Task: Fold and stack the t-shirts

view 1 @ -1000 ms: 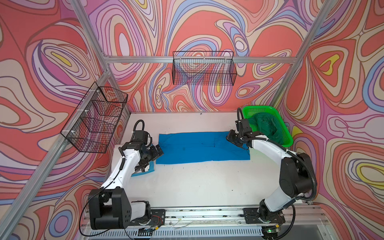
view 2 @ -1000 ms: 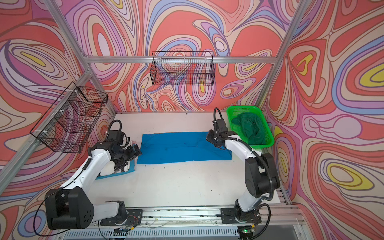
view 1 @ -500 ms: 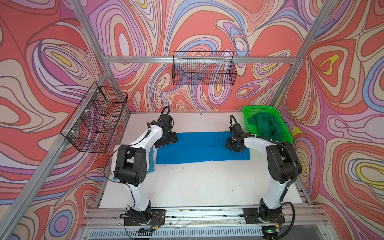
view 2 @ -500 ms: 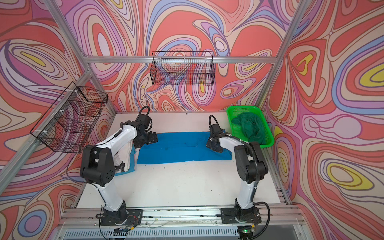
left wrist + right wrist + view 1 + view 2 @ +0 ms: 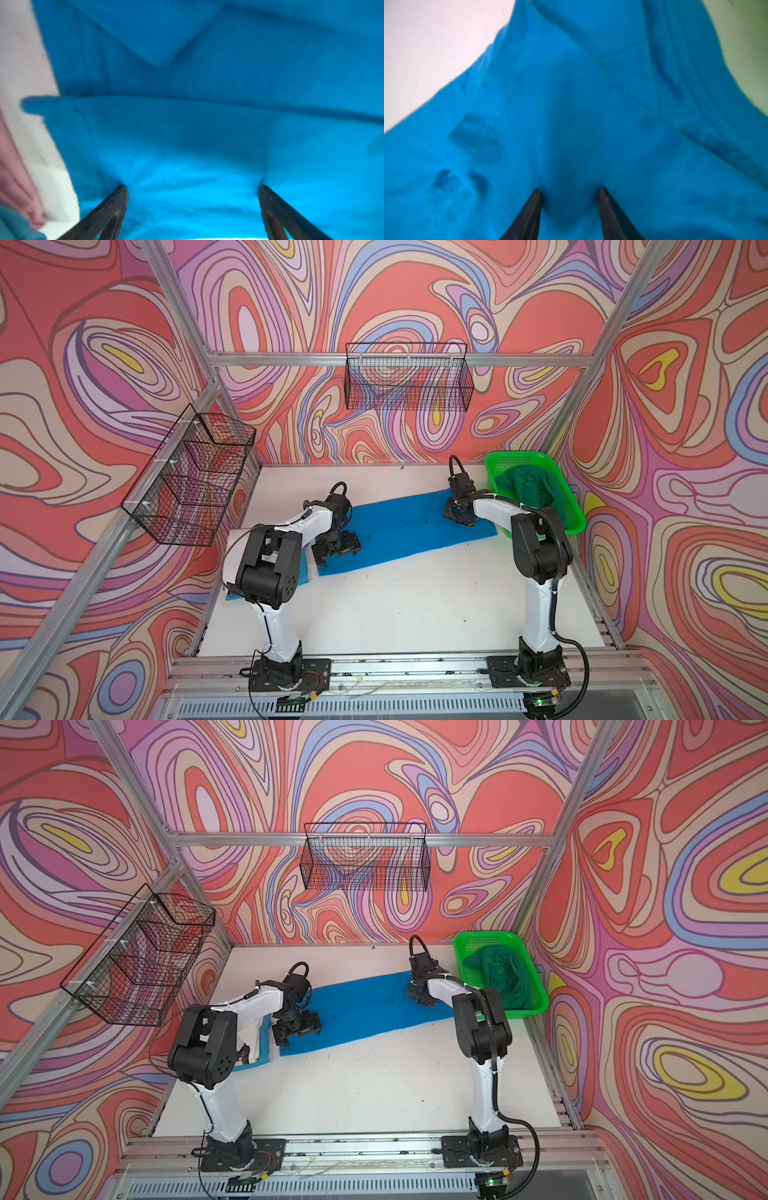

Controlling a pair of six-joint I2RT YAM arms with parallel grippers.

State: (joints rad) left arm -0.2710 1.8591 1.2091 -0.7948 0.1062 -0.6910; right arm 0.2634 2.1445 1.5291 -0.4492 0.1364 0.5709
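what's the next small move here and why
Probably keep turning the bright blue t-shirt on the table, with both end effectors pressed on it. The left end effector and right end effector sit open at its opposite ends, fingertips on the cloth, nothing pinched yet, so the cloth is being slid round, not folded.

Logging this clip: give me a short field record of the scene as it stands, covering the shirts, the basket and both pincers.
blue shirt: laid out as a long strip on the white table, lying askew
dark green shirt: crumpled in the green basket
lighter blue cloth: at the table's left edge
left pincer: wide open, tips down on the blue shirt's left end
right pincer: on the shirt's right end, cloth bunched between its tips; grip unclear
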